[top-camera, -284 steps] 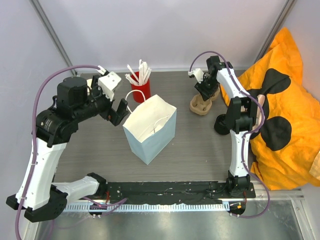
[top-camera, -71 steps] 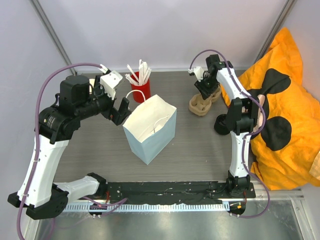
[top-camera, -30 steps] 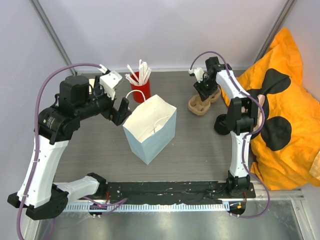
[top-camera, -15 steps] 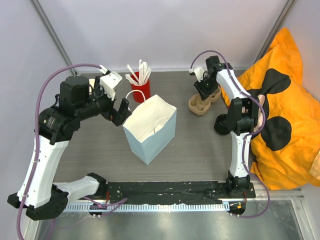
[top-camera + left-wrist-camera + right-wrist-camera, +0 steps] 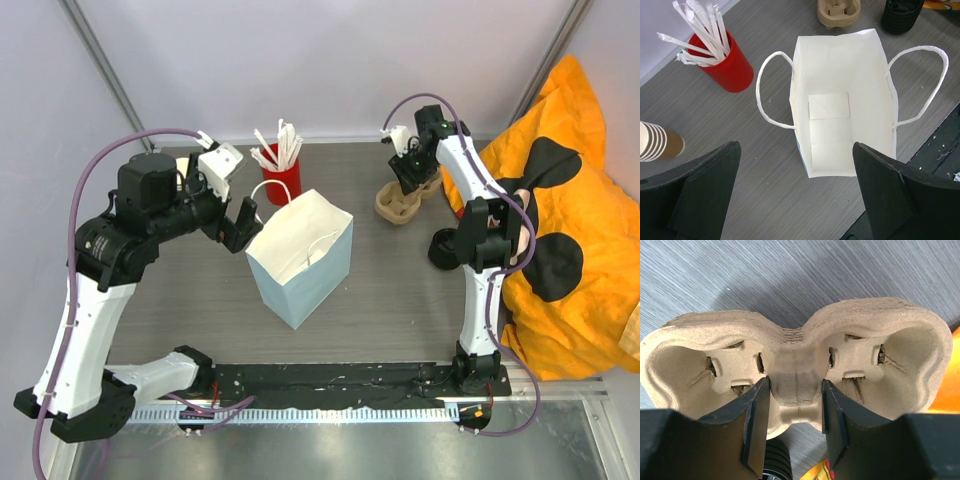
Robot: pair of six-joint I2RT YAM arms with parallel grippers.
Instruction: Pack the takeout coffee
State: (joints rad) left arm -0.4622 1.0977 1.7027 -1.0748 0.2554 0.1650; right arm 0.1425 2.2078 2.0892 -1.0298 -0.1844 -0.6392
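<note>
The right gripper (image 5: 794, 390), partly closed on the middle ridge of the cardboard carrier (image 5: 685, 370), has drawn it slightly backward, while the left gripper (image 5: 795, 147) hangs wide open and empty over the white bag (image 5: 875, 90), so the tan cup (image 5: 657, 141) near the red cup (image 5: 732, 75) remains unpacked.

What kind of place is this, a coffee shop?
Probably a robot practice bench, not a real café. Two robot arms are bolted to a grey table, and takeaway props sit on it: a white paper bag, a cardboard cup carrier and a red cup of sticks.
</note>
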